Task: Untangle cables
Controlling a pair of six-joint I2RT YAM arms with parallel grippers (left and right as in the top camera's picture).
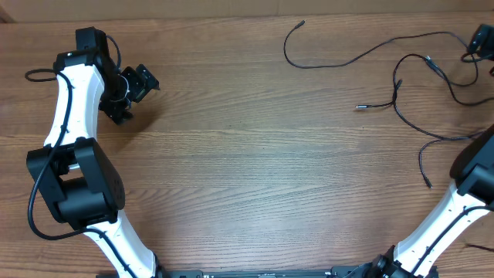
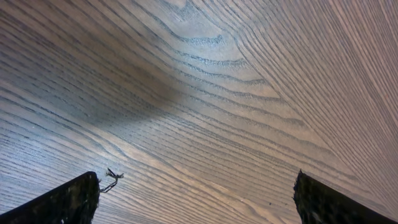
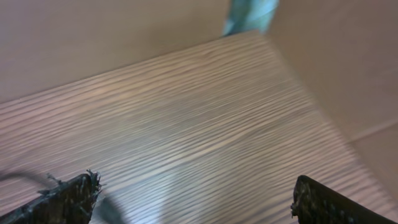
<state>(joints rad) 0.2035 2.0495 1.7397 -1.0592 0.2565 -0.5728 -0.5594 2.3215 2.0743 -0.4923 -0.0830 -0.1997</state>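
Brown wooden bench [image 1: 255, 154] fills the view from above, with 2 white and black robot arms [image 1: 73, 108] at its sides. Over bare wood hangs the left tool [image 2: 196, 202], its 2 fingers wide apart and holding nothing. By the far right corner, the right tool [image 3: 196, 199] has its fingers wide apart too, with nothing between them. Several thin black cables with small plug tips [image 1: 397, 93] lie loose on the right side of the bench, and some cross each other. I think a cord near the right tool could snag on a finger and get dragged. That could pull a crossing tight or slide the cord off the edge.
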